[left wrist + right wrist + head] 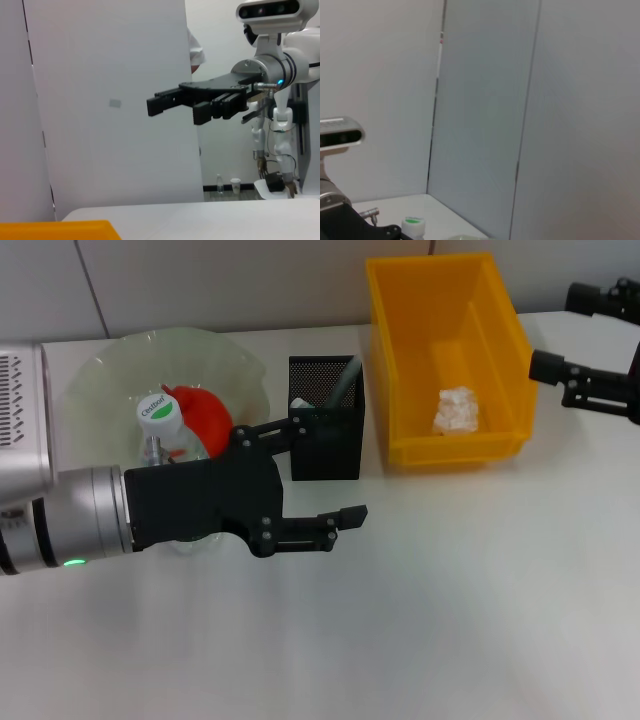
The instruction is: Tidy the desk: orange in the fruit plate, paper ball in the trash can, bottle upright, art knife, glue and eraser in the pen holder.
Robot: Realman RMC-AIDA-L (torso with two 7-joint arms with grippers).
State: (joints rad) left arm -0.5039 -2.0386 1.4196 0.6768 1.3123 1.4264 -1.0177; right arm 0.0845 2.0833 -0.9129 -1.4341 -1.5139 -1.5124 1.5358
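**Desk inventory, with my grippers' positions**

Bottle [160,425]: standing upright, white cap with green label on top, at the near edge of the fruit plate [100,365]. It sits just behind my left wrist housing, not between my fingers; whether it touches the plate I cannot tell.

Orange [200,410]: in the fruit plate, right beside the bottle, on the side toward the pen holder.

Pen holder [325,420]: black mesh box between the plate and the trash can, with a dark slanted item and something pale inside; which items they are I cannot tell.

Paper ball [456,410]: white, crumpled, lying on the floor of the yellow trash can [400,330].

My left gripper [325,470]: reaching across the table [450,600] in front of the plate, fingers spread wide and holding nothing; the upper finger [285,428] overlaps the pen holder's near face, the lower one hangs over bare tabletop.

My right gripper [545,368]: off at the far right edge, beyond the trash can, well apart from every item; fingers open
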